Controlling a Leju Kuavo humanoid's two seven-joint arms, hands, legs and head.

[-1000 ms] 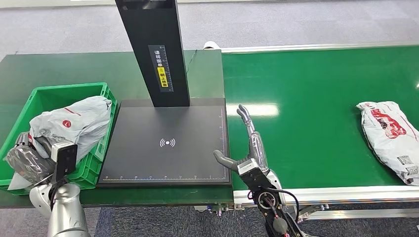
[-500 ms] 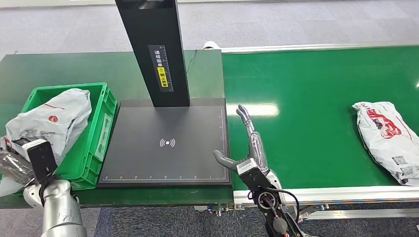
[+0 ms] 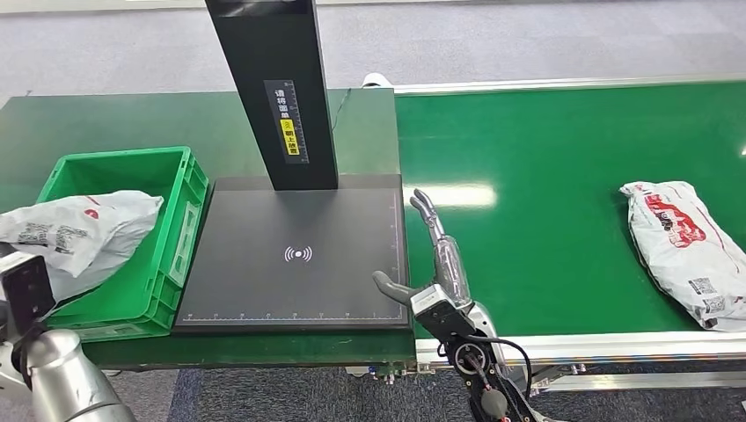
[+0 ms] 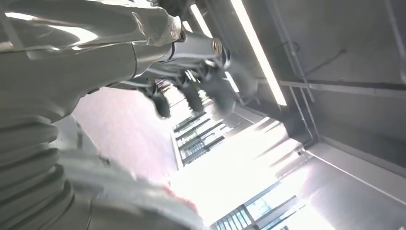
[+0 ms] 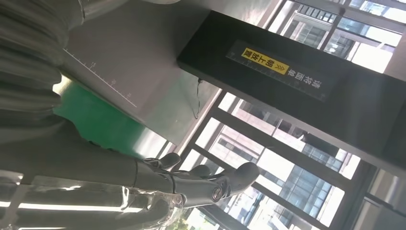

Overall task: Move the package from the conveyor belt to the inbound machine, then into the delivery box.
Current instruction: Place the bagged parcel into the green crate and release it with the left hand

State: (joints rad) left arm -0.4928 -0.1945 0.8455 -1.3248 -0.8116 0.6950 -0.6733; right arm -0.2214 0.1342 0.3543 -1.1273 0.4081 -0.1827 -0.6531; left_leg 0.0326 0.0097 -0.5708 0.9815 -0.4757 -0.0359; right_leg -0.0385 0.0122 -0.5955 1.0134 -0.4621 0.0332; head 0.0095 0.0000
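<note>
Beside the inbound machine: all places below are given from the inbound machine (image 3: 297, 255), a flat black pad with a black upright post (image 3: 274, 92) rising from its far edge.
Delivery box: the green delivery box (image 3: 167, 264) stands on the dark green table (image 3: 106, 119), touching the pad's left edge.
Grey package: a grey package (image 3: 75, 233) sits over the left half of the box, tilted, its left end sticking out past the box's left rim.
Left hand: the hand itself cannot be made out from the head; in the left wrist view the left hand (image 4: 191, 86) shows dark fingers (image 4: 160, 103) curled, with grey plastic close against the camera. Whether it holds the grey package I cannot tell.
Right hand: the right hand (image 3: 435, 268) hovers just off the pad's right edge, near its front corner, fingers straight and apart, thumb (image 3: 391, 287) out over the pad, holding nothing.
Conveyor belt: the green conveyor belt (image 3: 545, 202) runs to the right of the machine.
Second package: a white package with red print (image 3: 682, 242) lies on the belt, well to the right of the machine and well apart from the right hand.
</note>
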